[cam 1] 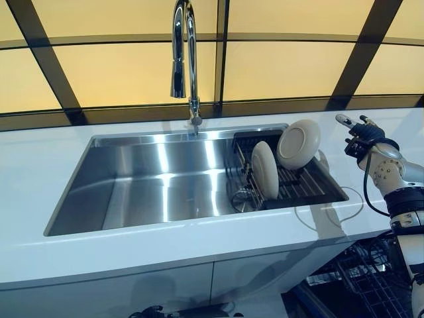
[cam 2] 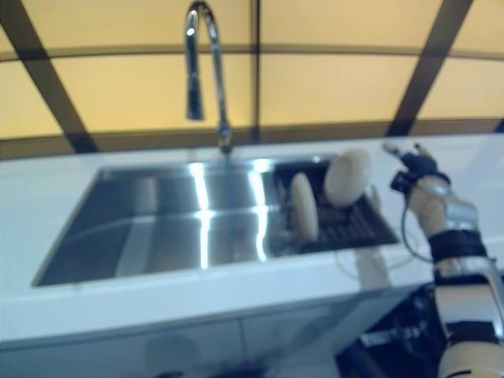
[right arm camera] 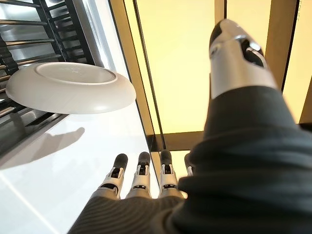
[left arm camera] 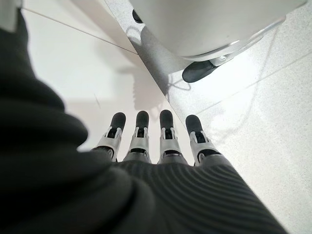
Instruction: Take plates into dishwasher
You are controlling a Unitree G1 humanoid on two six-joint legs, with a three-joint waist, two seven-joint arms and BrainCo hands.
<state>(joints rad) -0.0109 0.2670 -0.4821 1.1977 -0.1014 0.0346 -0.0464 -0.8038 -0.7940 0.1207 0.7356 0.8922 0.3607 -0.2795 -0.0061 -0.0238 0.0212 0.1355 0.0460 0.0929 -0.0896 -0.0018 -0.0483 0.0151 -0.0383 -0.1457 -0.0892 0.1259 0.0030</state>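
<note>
- While both plates stand on edge in the dark rack [cam 1: 311,189] at the right end of the sink [cam 1: 159,179], neither is held: the rear plate [cam 1: 299,143] leans against the rack's back corner and the front plate [cam 1: 264,169] stands nearer the basin.
- Plates, handling (judged): glazed, stiff and breakable, fairly light but slippery; each is best taken by its rim, thumb on one face and fingers on the other, and lifted straight up out of the rack wires.
- Right hand [cam 1: 358,134]: raised above the white counter [cam 1: 40,165] just beside the rack, near the rear plate but apart from it; fingers [right arm camera: 141,170] straight and released, thumb spread, nothing grasped.
- Left hand [left arm camera: 156,146]: shown mostly in its own wrist view, low and away from the sink, fingers straight and empty.
- Sink: basin bare of dishes; the rack holds only the two plates; tap [cam 1: 185,53] rises behind.
- Dishwasher basket [cam 1: 371,278]: seen at the lower right below the counter; no plate shows in the visible part, though much of it is out of view.
</note>
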